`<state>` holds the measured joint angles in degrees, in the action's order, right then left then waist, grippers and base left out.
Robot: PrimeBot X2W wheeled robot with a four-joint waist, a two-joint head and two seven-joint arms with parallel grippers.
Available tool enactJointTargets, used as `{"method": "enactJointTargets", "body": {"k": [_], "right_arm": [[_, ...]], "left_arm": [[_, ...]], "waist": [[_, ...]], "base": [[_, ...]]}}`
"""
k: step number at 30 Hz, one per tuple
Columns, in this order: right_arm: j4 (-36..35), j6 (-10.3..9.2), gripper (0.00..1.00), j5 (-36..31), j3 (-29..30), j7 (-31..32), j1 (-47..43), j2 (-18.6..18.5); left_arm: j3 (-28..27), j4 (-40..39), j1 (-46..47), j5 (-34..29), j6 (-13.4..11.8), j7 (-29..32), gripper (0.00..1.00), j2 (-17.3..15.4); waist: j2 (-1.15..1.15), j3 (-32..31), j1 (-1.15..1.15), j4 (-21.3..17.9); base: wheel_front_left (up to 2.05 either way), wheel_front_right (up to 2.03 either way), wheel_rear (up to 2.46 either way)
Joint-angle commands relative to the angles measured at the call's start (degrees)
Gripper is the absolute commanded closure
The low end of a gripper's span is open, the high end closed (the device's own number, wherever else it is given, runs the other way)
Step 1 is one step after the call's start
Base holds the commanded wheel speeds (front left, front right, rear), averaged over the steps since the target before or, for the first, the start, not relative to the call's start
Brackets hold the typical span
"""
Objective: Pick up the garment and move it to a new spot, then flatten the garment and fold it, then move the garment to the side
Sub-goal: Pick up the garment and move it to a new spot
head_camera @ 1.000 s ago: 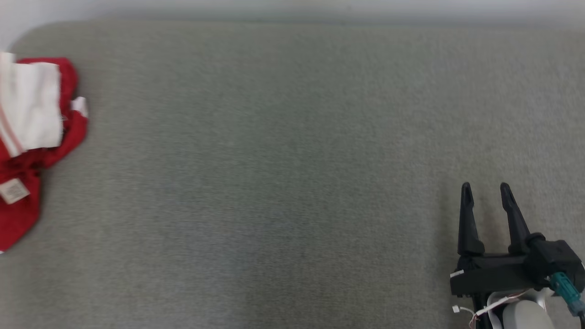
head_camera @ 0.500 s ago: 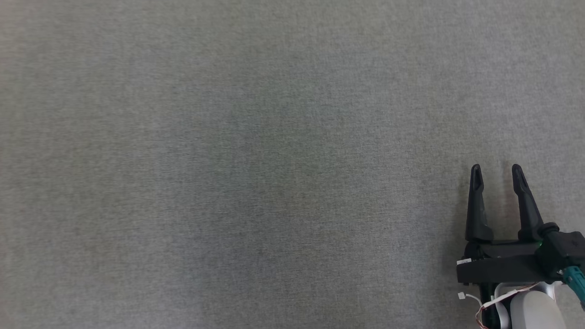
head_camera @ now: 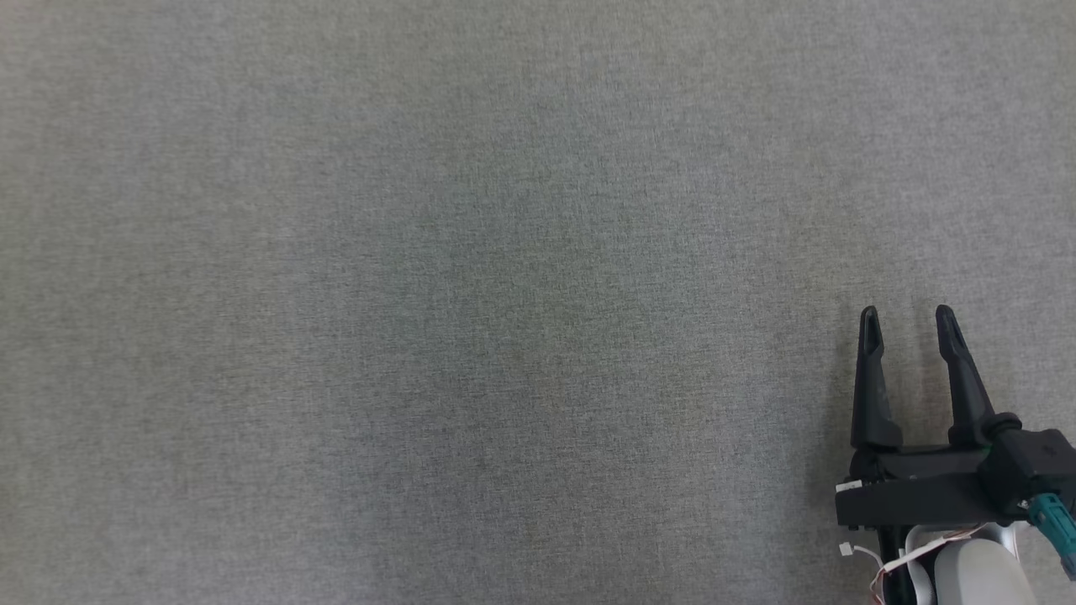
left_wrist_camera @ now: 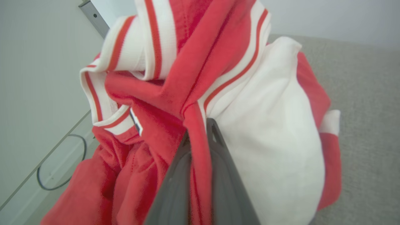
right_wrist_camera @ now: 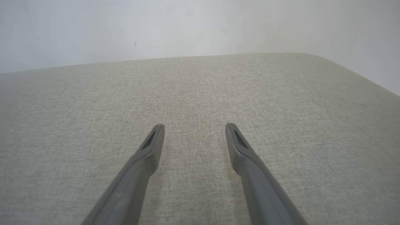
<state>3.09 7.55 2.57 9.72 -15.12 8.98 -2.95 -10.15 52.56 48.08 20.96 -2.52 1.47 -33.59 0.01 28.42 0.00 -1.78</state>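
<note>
Head view: right gripper [head_camera: 908, 313] hovers open over the grey surface [head_camera: 420, 294]. Left wrist view: left gripper [left_wrist_camera: 200, 132] pinches the garment [left_wrist_camera: 275, 125] at the surface's edge, likely to lift it. Right wrist view: 2 fingers [right_wrist_camera: 150, 147] parted, waiting.

At the lower right of the head view, the right gripper [head_camera: 906, 313] had 2 long black tapered fingers [head_camera: 874, 395] on a boxy black base [head_camera: 916, 496], with a teal connector [head_camera: 1051, 517], thin white and red wires [head_camera: 912, 555] and a pale grey forearm [head_camera: 975, 576]. The left gripper [left_wrist_camera: 200, 131] looked dark grey, with a slotted tip.
</note>
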Motion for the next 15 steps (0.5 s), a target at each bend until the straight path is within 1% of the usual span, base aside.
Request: {"method": "enactJointTargets", "body": {"k": [1, 5, 6, 9, 14, 15], "right_arm": [[0.2, -0.12, 0.0, -0.2, -0.1, 0.0, -0.7, 0.1], [1.1, -0.12, 0.0, 0.7, -0.4, 0.0, -1.5, 0.1], [1.4, -0.12, 0.0, 1.0, -0.6, 0.0, -1.8, 0.1], [2.5, -0.12, 0.0, 1.7, -1.0, 0.0, -2.3, 0.1], [4.5, -0.12, 0.0, 3.1, -2.0, 0.0, -2.7, 0.1], [4.5, -0.12, 0.0, 3.1, -2.0, 0.0, -2.7, 0.1]], "left_arm": [[-0.1, -0.7, 0.9, 0.1, 0.0, -1.4, 1.0, 0.2], [0.0, -4.3, 1.9, 0.0, 0.2, -5.9, 1.0, 0.2], [0.3, -5.5, 2.1, -0.5, 0.2, -6.8, 1.0, -0.2], [0.6, -10.2, 3.3, -0.3, 0.8, -8.9, 1.0, 0.1], [2.8, -20.5, 5.7, -1.4, 1.3, -8.9, 1.0, 0.5], [2.8, -20.5, 5.7, -1.4, 1.3, -8.9, 1.0, 0.5]], "waist": [[-0.01, -1.5, 0.0, 0.9], [-0.01, -4.6, 0.0, 2.3], [-0.01, -5.4, 0.0, 2.6], [-0.01, -7.9, 0.0, 3.7], [-0.01, -11.9, 0.0, 4.2], [-0.01, -11.9, 0.0, 4.2]], "base": [[0.0, 0.0, 0.0], [0.0, 0.0, 0.0], [0.0, 0.0, 0.0], [0.0, 0.0, 0.0], [0.0, 0.0, 0.0], [0.0, 0.0, 0.0]]}}
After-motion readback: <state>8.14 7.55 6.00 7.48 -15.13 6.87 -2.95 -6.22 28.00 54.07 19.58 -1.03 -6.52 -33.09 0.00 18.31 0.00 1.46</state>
